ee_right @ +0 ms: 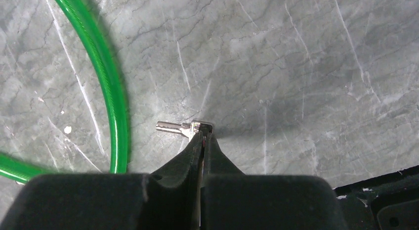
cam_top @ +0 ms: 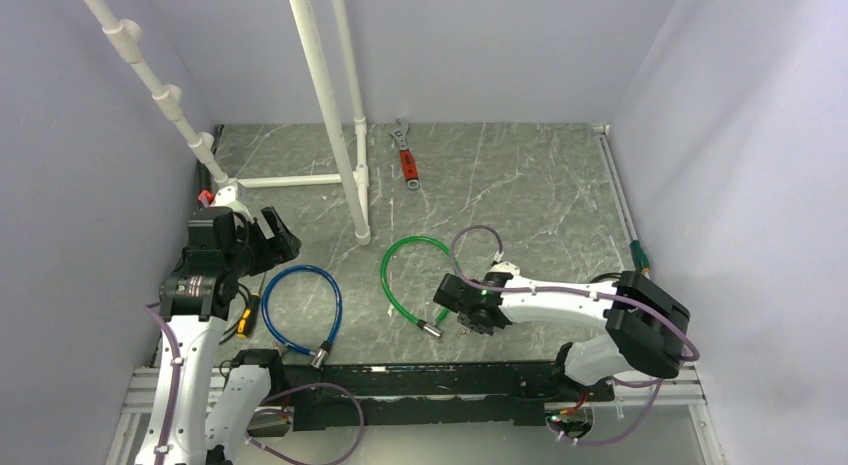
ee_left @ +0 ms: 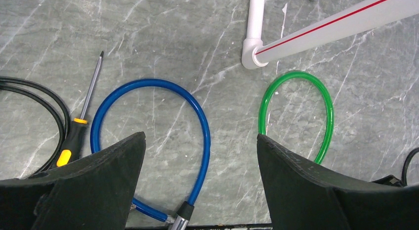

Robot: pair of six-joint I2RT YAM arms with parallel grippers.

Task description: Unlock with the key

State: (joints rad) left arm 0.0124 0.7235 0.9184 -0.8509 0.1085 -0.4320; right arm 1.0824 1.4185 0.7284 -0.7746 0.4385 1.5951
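Key pinched by its head in the clamped right gripper.
Its shaft points toward the green cable loop just beside it, low over the grey table. The left gripper gapes wide above the blue cable loop.

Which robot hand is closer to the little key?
The right one. The right gripper is shut on the key, pinching its head, beside the green cable. The left gripper hangs open far off to the left, above the blue cable.
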